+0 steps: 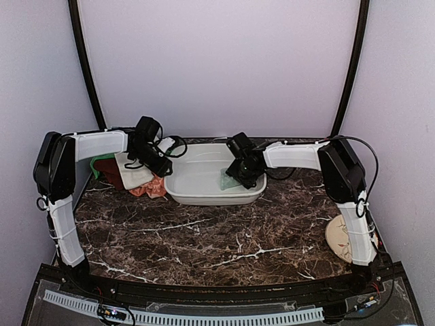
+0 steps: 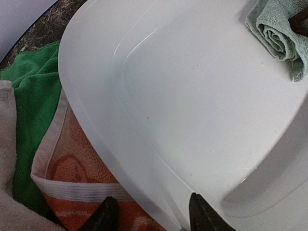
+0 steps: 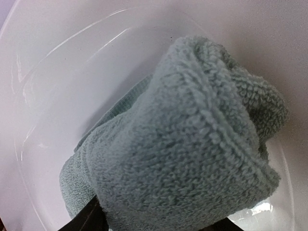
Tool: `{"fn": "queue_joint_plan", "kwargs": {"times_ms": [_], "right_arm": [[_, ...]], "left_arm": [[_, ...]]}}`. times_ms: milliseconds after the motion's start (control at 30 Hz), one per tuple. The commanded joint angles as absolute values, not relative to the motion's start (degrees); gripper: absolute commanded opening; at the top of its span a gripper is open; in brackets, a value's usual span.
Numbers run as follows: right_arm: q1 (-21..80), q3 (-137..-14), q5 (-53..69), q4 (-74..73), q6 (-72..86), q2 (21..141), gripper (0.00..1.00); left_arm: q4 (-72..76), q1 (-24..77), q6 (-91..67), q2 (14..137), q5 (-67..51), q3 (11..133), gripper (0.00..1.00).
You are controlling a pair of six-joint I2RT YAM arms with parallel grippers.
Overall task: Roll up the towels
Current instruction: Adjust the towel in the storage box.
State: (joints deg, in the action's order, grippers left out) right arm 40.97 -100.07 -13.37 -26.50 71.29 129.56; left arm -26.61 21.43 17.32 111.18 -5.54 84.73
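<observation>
Dark brown marble-look tabletop [image 1: 204, 238], pale walls behind.

Right gripper [image 3: 151, 222]: jaws closed on the small pale sage-green terry towel [image 3: 192, 144]. It is already rolled and sits low in the right half of the white rectangular plastic basin [image 1: 204, 195].

Left gripper [image 2: 154, 216]: 2 jaws straddle the basin's left rim; clamped or not, cannot tell.

Handling (judged): light, soft, springy. The roll will unwind unless pinched across its middle, over the free edge.

Orientation: 1 spiral end faces the basin's centre, so the long axis likely runs left-right.

Outside the left wall, unrolled: orange swirl-patterned towel [image 2: 82, 163], bright green towel [image 2: 33, 96], cream-white towel [image 2: 7, 144].
</observation>
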Motion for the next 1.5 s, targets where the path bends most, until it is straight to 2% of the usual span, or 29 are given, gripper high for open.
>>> {"fn": "queue_joint_plan", "kwargs": {"times_ms": [0, 200, 433, 667, 867, 1133, 1333, 1467], "right_arm": [[39.8, -99.1, -14.8, -23.0, 73.8, 130.5, 0.57], [38.9, -100.1, -15.0, -16.0, 77.9, 132.2, 0.57], [37.9, -105.1, -16.7, -14.9, 78.0, 135.7, 0.59], [35.4, -99.9, -19.1, -10.7, 79.0, 133.6, 0.62], [33.3, -97.8, -21.5, -9.0, 79.2, 132.4, 0.65], [30.1, -96.4, -26.4, -8.2, 81.8, 130.7, 0.67], [29.5, -96.9, -25.3, -7.5, 81.1, 129.1, 0.70], [29.7, -89.9, -22.3, -3.0, 80.5, 122.8, 0.75]], "left_arm": [[-26.1, 21.6, 18.3, 111.2, -8.1, 83.2, 0.53], [-25.4, 21.6, 19.1, 111.5, -8.4, 82.6, 0.53], [-24.3, 21.6, 19.6, 111.8, -8.9, 83.3, 0.54], [-25.2, 21.6, 19.7, 110.3, -10.5, 86.4, 0.84], [-28.1, 21.6, 19.8, 106.3, -12.9, 88.7, 0.95], [-31.5, 21.6, 21.1, 101.7, -18.6, 86.9, 0.96], [-30.7, 24.6, 23.0, 101.2, -20.3, 80.5, 0.89], [-28.9, 27.7, 22.6, 102.8, -20.0, 79.2, 0.88]]}}
